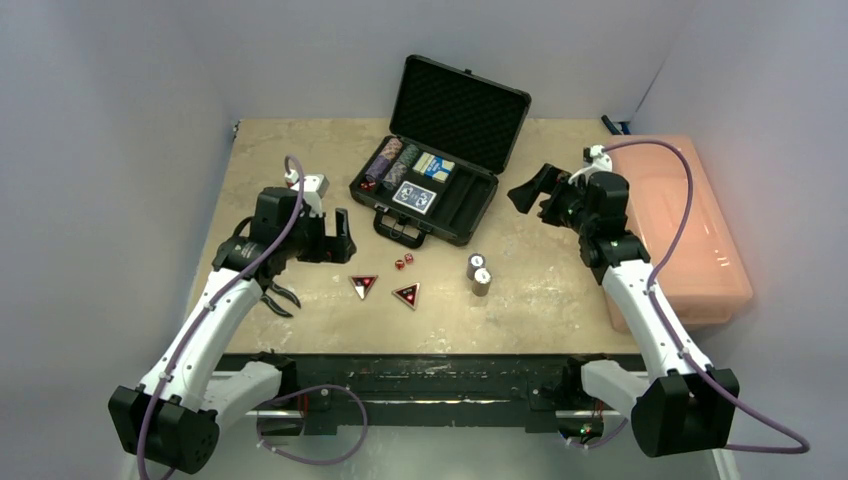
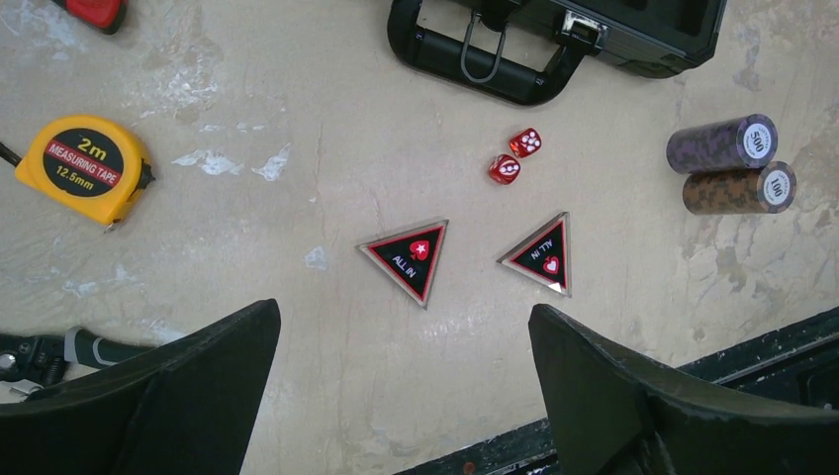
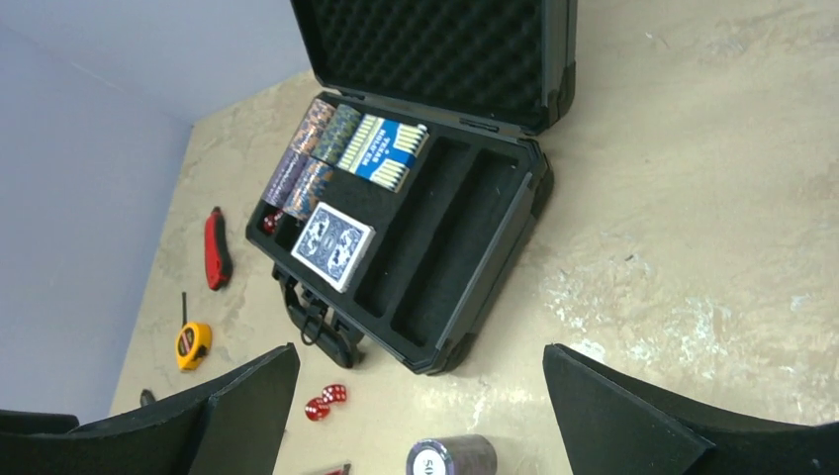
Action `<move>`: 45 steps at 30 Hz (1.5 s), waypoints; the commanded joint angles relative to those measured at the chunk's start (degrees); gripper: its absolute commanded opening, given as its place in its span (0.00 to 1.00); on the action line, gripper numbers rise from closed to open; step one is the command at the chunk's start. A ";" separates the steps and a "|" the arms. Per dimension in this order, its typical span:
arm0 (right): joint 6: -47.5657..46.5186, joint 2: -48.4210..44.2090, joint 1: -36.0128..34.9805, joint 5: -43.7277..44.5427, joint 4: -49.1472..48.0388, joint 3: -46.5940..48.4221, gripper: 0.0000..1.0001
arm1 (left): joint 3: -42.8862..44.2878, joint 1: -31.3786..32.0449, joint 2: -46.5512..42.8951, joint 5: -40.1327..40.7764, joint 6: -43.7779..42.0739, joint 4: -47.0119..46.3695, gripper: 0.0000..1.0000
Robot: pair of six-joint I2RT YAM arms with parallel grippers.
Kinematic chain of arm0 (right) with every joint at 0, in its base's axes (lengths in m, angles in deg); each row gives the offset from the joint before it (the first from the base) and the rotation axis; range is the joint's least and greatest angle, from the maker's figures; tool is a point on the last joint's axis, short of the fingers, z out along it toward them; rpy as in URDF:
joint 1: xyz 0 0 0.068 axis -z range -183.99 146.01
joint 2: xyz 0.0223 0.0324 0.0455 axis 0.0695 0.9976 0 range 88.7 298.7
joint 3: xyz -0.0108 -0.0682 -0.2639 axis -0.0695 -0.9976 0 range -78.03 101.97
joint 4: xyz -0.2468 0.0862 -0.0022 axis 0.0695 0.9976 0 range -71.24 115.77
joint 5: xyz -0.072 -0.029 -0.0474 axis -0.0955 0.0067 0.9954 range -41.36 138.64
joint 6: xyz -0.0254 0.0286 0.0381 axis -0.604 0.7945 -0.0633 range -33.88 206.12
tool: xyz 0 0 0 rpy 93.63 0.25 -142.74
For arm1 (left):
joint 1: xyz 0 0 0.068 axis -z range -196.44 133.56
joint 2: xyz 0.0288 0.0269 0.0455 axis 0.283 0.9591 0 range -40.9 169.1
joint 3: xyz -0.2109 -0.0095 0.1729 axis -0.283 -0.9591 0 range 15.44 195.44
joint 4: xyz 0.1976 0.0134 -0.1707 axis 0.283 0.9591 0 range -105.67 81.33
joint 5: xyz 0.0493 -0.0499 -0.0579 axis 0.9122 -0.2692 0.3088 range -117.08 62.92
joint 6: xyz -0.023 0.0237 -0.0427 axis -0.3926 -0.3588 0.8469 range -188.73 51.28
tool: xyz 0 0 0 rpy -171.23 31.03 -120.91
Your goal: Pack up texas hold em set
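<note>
The black briefcase [image 1: 470, 205] lies open at the table's middle back, lid up, with chip stacks [image 1: 393, 163] and two card decks [image 1: 424, 182] in its foam slots; it also shows in the right wrist view [image 3: 465, 257]. In front of it on the table are two chip stacks [image 2: 727, 166], two red dice [image 2: 514, 156] and two triangular red-black buttons [image 2: 411, 255]. My left gripper [image 2: 404, 312] is open and empty above the table, to the left of and behind the buttons. My right gripper [image 3: 420, 351] is open and empty, raised right of the case.
A yellow tape measure [image 2: 87, 166] and a red-handled tool [image 3: 216, 247] lie left of the case. Black pliers [image 1: 280, 298] lie under my left arm. A pink translucent bin [image 1: 690, 230] stands along the table's right edge.
</note>
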State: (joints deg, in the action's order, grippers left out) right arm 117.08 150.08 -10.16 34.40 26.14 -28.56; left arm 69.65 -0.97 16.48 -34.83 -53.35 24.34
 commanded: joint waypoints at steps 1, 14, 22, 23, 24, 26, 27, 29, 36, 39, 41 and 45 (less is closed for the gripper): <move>-1.84 -0.64 -0.45 2.24 3.82 1.25 0.99 | 2.43 1.20 -0.26 -0.62 -1.40 -0.42 0.97; -3.59 0.31 -4.10 7.55 11.07 2.45 0.99 | 2.47 3.80 -0.75 0.16 -1.82 0.04 0.97; -3.98 0.72 -7.43 8.75 13.59 2.25 0.99 | 2.39 5.79 -1.17 1.68 -2.09 0.72 0.96; -4.05 0.83 -7.96 8.71 13.84 2.21 0.99 | 2.43 6.24 -1.26 1.95 -2.10 0.78 0.96; -4.19 0.96 -8.58 8.70 14.15 2.24 0.99 | 2.42 6.51 -1.37 2.15 -2.17 0.86 0.96; -4.89 1.16 -9.66 7.95 14.56 2.25 0.99 | 2.34 6.95 -1.60 2.57 -2.19 0.95 0.96; -5.39 1.35 -9.88 6.73 14.59 2.21 0.99 | 2.30 7.14 -1.72 2.71 -2.24 1.02 0.96; -6.53 1.89 -10.30 3.87 14.91 2.01 0.99 | 2.32 7.42 -1.88 2.82 -2.28 1.04 0.96; -9.25 3.43 -12.31 2.84 18.53 1.88 0.99 | 2.42 7.83 -2.31 2.74 -2.28 1.29 0.96; -9.85 3.89 -13.52 4.09 20.07 2.19 0.99 | 2.51 7.83 -2.45 2.82 -2.24 1.22 0.96; -9.95 4.15 -14.43 5.36 20.90 2.29 0.99 | 2.48 7.91 -2.49 2.74 -2.26 1.26 0.96; -9.95 4.93 -17.11 8.78 22.11 2.68 0.99 | 2.49 7.92 -2.54 2.67 -2.28 1.24 0.95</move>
State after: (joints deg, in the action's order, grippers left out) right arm 108.54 154.43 -25.00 39.40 46.23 -28.53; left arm 69.68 6.59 15.00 -32.58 -54.84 26.02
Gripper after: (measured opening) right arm 0.987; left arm 0.957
